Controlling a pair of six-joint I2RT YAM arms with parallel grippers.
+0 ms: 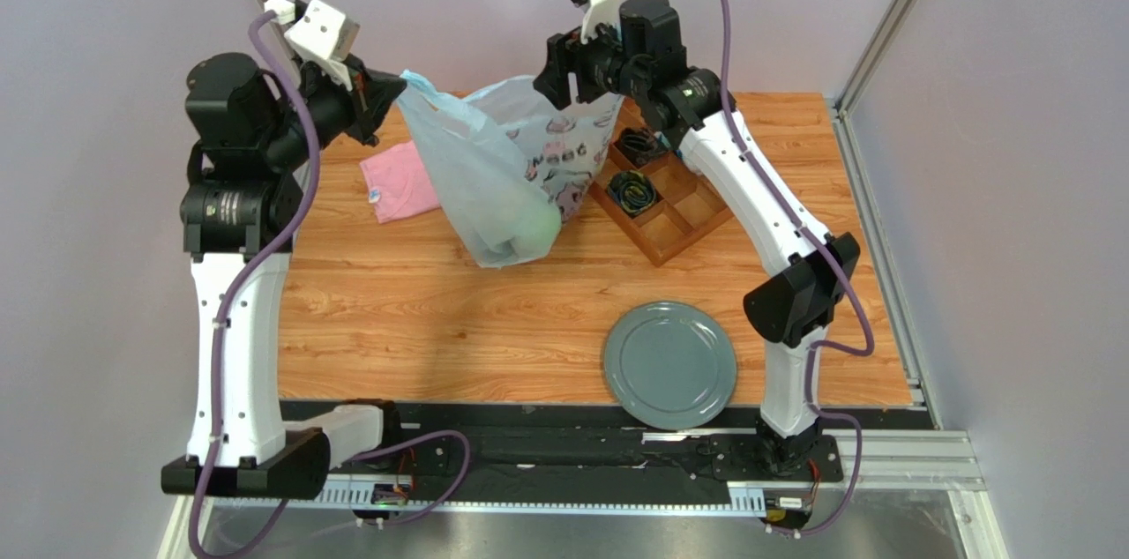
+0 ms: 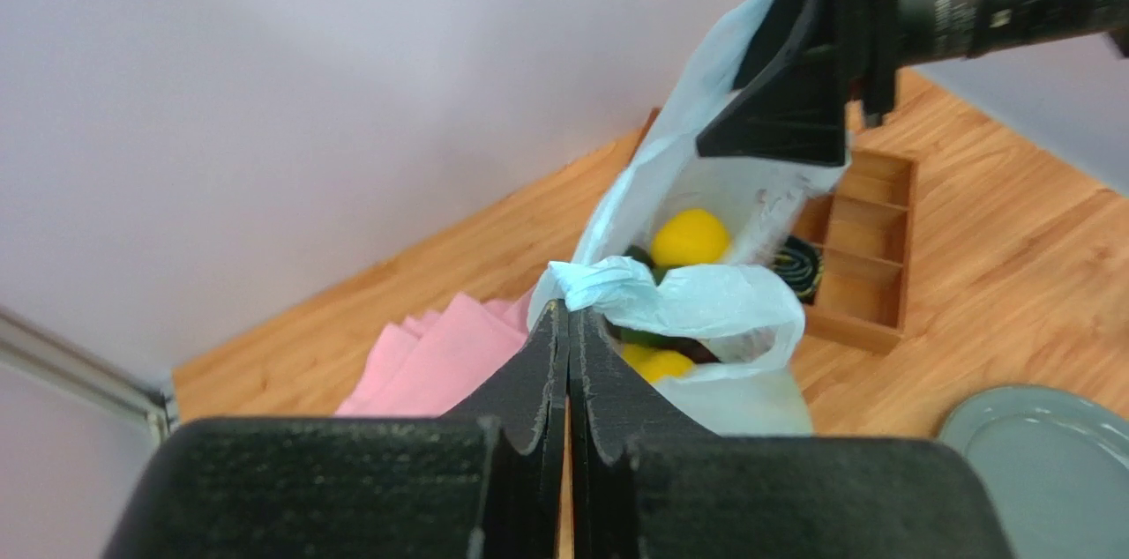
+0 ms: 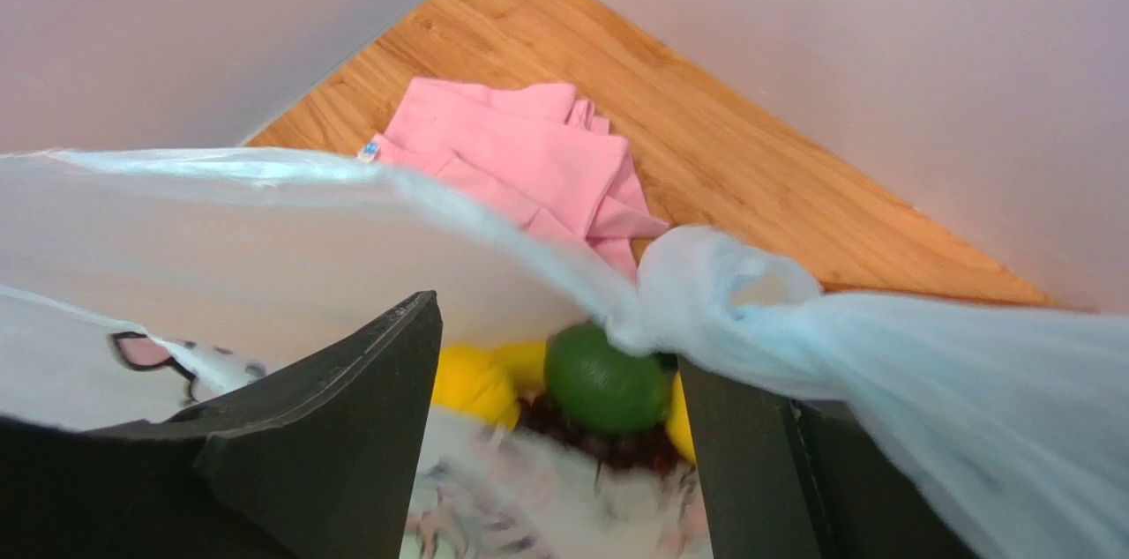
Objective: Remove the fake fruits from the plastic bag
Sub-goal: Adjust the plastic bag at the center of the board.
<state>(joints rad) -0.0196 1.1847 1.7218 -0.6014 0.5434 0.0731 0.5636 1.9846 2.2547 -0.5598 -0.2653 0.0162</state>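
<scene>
The left end effector [image 2: 567,314] is clamped on a handle of the bag [image 1: 490,189] to keep its mouth up; the right end effector [image 3: 557,354], jaws apart, hovers above the fruits [image 3: 603,381]

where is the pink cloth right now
Top view: the pink cloth lies on the table, far left part, just left of the plastic bag.

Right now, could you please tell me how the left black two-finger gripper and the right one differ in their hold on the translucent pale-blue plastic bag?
The left gripper is shut, pinching a bunched handle of the plastic bag; the right gripper stands open, the film only draped across it. The left jaws leave no gap; between the right jaws the fake fruits show. Both are raised at the bag's top.
</scene>
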